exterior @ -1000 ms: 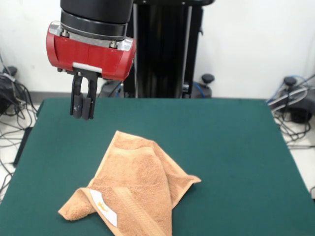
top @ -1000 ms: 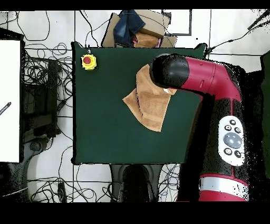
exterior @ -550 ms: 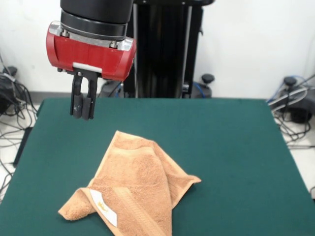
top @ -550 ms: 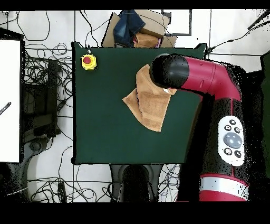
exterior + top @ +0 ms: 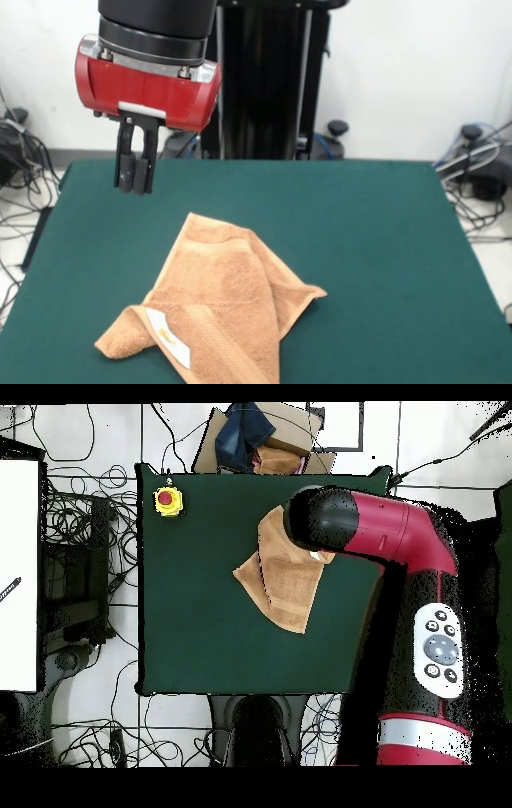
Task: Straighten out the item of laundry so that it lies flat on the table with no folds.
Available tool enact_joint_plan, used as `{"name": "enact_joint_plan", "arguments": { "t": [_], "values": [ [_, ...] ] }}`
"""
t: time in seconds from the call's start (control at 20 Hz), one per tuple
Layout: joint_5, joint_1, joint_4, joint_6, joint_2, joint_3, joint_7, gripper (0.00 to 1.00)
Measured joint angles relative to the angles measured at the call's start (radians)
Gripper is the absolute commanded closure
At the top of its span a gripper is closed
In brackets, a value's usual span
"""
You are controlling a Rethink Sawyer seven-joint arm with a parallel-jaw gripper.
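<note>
Towel [image 5: 216,308] lies folded and rumpled on the green table [image 5: 384,264], unmoved over the last second, while the gripper [image 5: 134,186], jaws closed and empty, stays hovering high above its near end, so straightening remains undone.

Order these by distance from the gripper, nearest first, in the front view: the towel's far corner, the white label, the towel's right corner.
From the gripper, which hangs above the table with jaws shut:
1. The far corner of the towel, just below and right of the gripper.
2. The white label, near the picture's bottom.
3. The right corner, farthest right.
The last two are nearly alike.
</note>
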Motion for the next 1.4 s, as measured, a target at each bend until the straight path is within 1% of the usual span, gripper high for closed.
{"name": "enact_joint_plan", "arguments": {
  "t": [0.05,0.1,1.1,1.3,1.4],
  "values": [
    [0.000,0.000,0.000,0.000,0.000,0.000,0.000,1.00],
    [0.000,0.000,0.000,0.000,0.000,0.000,0.000,0.00],
    [0.000,0.002,0.000,-0.001,0.003,-0.001,0.000,0.00],
    [-0.002,0.024,0.000,-0.025,0.015,-0.009,0.000,0.00],
    [-0.003,0.049,0.000,-0.054,0.027,-0.020,0.000,0.00]
  ]
}}
